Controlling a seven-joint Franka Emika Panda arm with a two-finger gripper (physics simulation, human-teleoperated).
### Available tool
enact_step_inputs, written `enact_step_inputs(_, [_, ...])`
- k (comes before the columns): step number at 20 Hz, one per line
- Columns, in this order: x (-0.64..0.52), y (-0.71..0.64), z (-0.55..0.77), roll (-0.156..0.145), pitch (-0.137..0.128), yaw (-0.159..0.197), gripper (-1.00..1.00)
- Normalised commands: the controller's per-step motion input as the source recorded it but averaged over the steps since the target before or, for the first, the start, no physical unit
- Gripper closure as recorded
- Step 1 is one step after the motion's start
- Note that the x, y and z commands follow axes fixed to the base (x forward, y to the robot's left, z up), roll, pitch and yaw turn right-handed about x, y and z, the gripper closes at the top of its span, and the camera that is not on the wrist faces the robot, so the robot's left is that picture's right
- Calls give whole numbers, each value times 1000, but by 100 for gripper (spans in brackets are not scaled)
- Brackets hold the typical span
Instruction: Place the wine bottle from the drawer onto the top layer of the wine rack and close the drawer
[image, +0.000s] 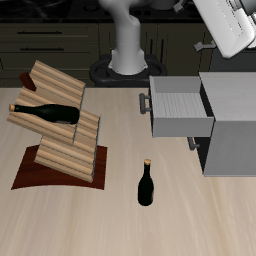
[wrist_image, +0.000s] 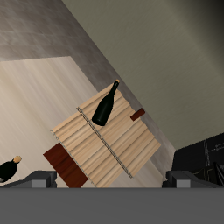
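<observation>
wine bottle (image: 50, 113): lies on its side across the top layer (image: 55, 85) of the wine rack (image: 60, 130), neck away from the drawer side. Near-black glass. In the wrist view it (wrist_image: 106, 103) rests diagonally on the slats, neck past the tier's edge.

top layer: uppermost light wooden slatted tier, the most tilted. The bottle touches it and rests against the tier edge just below.

wine rack: fanned stack of wooden tiers on a dark reddish-brown base board (image: 30, 178), near the table's side edge, well apart from the cabinet. Wrist view shows the slats (wrist_image: 105, 140) with a thin metal rail across them.

drawer (image: 178, 108): pulled out of the grey cabinet (image: 232, 125), open. Ridged inside is visible, nothing showing in it. Dark bar handle (image: 144, 103) faces the rack.

twin bottle (image: 146, 184): stands upright on the table (image: 130, 220), tan cork up, nearer the front edge, between rack and cabinet, touching neither. In the wrist view only part of it (wrist_image: 10, 168) shows at the frame edge.

gripper (wrist_image: 110, 179): up high, clear of everything. Wrist view shows the two finger tips (wrist_image: 42, 178) set wide apart, nothing between them. Not clamped on anything.

arm (image: 232, 25): white link seen above the cabinet at the back, off the table surface.

robot base (image: 128, 45): white column at the far edge of the table.
</observation>
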Motion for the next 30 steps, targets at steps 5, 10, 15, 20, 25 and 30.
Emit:
enact_step_inputs(5, [-26, 224, -43, 113, 10, 261, -100])
enact_step_inputs(10, [76, -46, -182, -22, 25, 169, -100])
enact_step_inputs(15, [47, 26, -105, 57, 0, 206, -100])
enact_step_inputs(20, [26, 21, -152, 27, 51, 86, -100])
enact_step_inputs(25, [-72, 140, -303, 36, 70, 131, -100])
enact_step_inputs(30, [-170, 205, -167, 92, 73, 139, -100])
